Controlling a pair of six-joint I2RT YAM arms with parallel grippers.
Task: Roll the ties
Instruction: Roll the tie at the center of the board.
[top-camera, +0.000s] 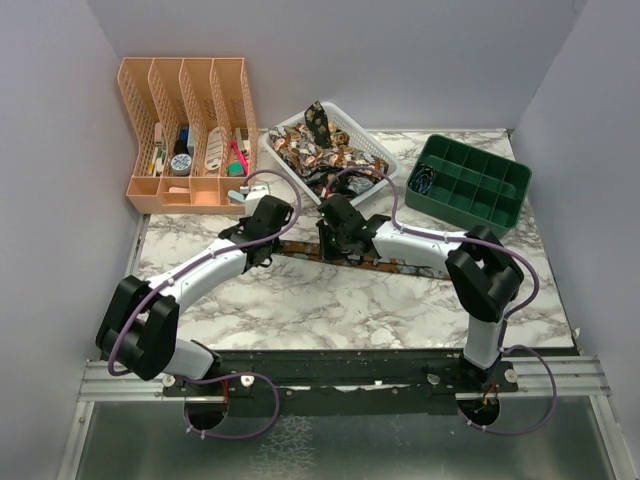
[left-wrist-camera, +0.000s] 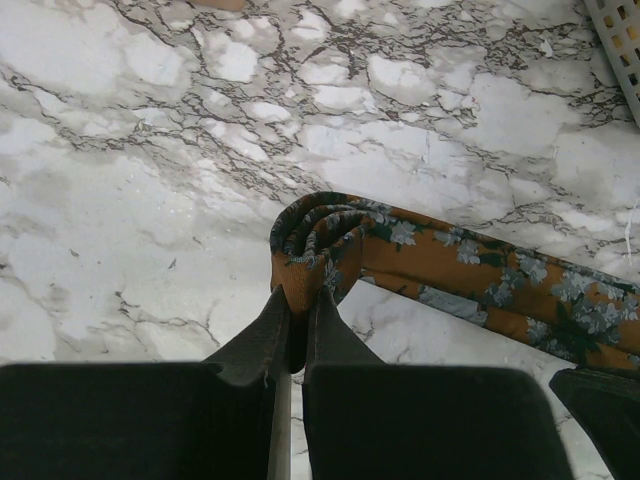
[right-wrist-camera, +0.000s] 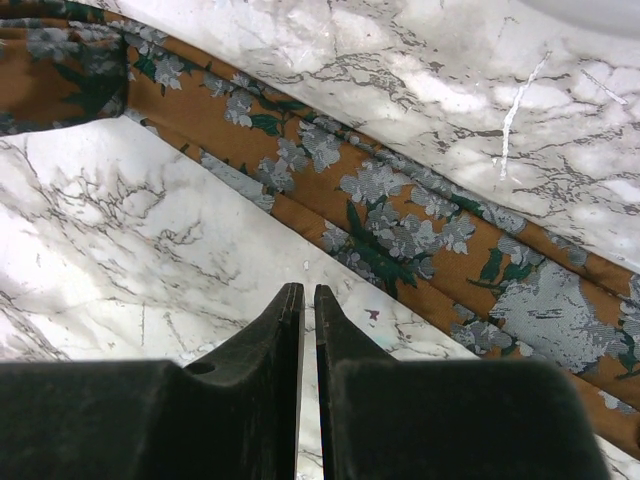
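A long, narrow fabric tie (left-wrist-camera: 470, 275), orange-brown with grey-blue flowers and green leaves, lies flat across the middle of the white-and-grey marbled tabletop (top-camera: 300, 300), its free length running toward the right edge. Its left end is wound into a small, tight coil (left-wrist-camera: 320, 232) standing on edge. The left pincer (left-wrist-camera: 297, 300) is clamped on this coil: its two black fingers are pressed nearly flat together, with a fold of the rolled cloth pinched between their tips. The right pincer (right-wrist-camera: 302, 295) sits just beside the flat stretch of the same tie, its tips over bare marble at the near edge of the cloth. Its jaws are drawn almost together with only a thin slit between them and nothing in that slit; whether the tips touch the surface cannot be told. In the overhead view the two pincers are close to each other at mid-tabletop. Along the far edge, a white plastic lattice basket (top-camera: 278, 160) holds a heap of more patterned ties (top-camera: 320, 150). A peach slotted file organiser (top-camera: 185, 90) stands at the far left corner, and a dark green compartment tray (top-camera: 480, 190) at the far right corner.
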